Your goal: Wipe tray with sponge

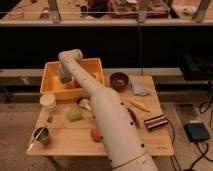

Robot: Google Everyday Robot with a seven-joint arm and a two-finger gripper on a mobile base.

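- The tray sits at the 11 o'clock corner of the table, with a bowl at its 3 o'clock.
- The gripper is down inside the tray, toward its 9 o'clock wall. I cannot tell whether it is apart or clamped on anything.
- The tray looks like stiff, light, slick plastic that would likely slide under wiping. The rim is the best place to hold it.
- A green block lies at the tray's 6 o'clock. It may be a soft sponge.

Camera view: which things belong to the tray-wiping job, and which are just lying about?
Job: yellow-orange rectangular plastic tray; gripper, down inside it.
Lying about: dark-brown round bowl, pale blue crumpled cloth, red round fruit, metal cup.
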